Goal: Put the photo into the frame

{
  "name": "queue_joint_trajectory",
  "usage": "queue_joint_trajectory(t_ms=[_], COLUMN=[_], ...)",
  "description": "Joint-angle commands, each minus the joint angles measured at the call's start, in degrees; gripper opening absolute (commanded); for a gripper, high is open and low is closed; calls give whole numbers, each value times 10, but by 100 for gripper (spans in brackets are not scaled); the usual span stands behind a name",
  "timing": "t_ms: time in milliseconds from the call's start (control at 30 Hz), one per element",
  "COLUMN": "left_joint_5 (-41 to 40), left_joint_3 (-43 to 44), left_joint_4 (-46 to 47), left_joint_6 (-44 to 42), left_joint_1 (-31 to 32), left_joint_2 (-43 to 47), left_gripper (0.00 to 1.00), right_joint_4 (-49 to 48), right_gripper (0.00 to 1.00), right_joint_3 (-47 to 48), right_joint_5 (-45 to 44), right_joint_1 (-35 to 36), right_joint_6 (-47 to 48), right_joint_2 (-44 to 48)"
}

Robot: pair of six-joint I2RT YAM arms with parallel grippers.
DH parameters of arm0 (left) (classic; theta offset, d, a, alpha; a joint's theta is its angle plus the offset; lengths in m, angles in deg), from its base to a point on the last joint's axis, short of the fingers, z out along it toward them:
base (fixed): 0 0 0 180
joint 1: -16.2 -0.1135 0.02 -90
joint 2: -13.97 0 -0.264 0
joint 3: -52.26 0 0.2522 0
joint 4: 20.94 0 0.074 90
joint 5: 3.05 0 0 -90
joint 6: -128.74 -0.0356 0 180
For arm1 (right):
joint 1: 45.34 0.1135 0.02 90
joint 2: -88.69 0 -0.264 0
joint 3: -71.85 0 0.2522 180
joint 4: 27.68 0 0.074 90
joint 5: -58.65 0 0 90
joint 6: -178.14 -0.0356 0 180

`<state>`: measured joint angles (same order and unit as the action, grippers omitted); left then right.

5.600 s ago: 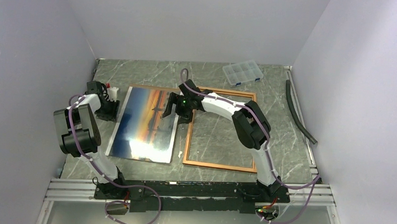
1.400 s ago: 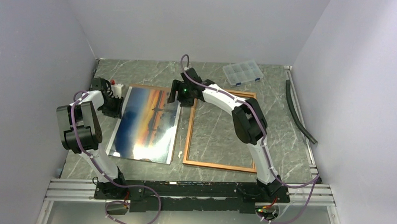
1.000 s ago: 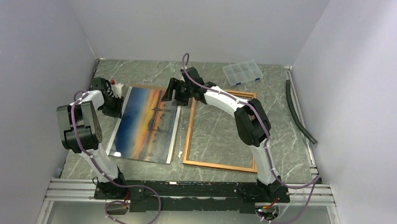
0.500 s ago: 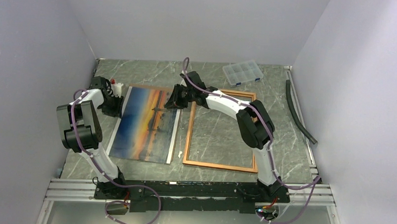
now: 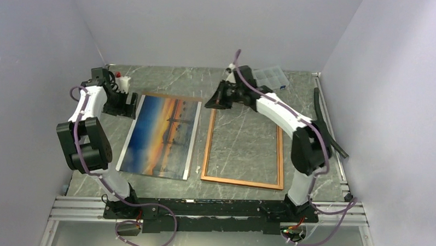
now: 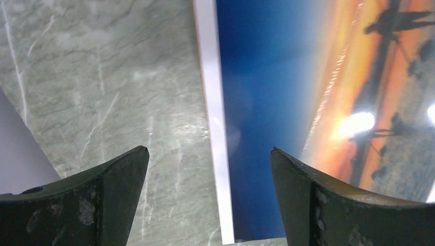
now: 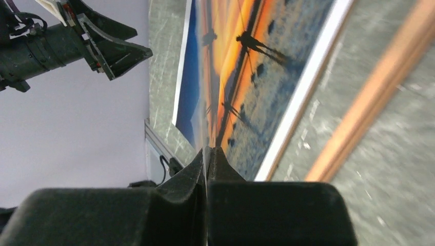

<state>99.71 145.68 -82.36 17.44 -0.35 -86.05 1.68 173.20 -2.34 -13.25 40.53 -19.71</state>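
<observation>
The sunset photo lies picture-up on the marble surface, just left of the wooden frame. The left hand hovers with its fingers spread wide above the photo's far left edge. The right hand, fingers pressed together and seemingly empty, is by the frame's far left corner.

A grey-green marbled table is enclosed by pale walls. A clear compartment box is set near its far right corner, partly hidden. A black tube is laid along the right wall. A small white item is seen far left.
</observation>
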Motion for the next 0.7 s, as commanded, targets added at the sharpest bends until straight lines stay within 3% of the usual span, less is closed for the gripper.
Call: queue_joint_trajectory(t_ms=[0,200,300,667], left_joint_5=[7,-10,-17,-45], left_joint_3=[9,17,31,109], left_joint_4=[-34,-39,-36,-12], left_joint_6=[4,25,35,66], left_joint_1=[63,181,242,417], left_joint_2=[42,29,11,-98], left_gripper=[94,94,94,94], right_joint_4=[113,258,305,392], right_gripper=[0,0,0,0], right_joint_3=[-48,-139,-176,-186], right_joint_5=[49,5,-67,-257], right_joint_1=[-60,-123,-148,-176], right_joint_6=[65,164,188,203], right_joint_2=[107,232,274,267])
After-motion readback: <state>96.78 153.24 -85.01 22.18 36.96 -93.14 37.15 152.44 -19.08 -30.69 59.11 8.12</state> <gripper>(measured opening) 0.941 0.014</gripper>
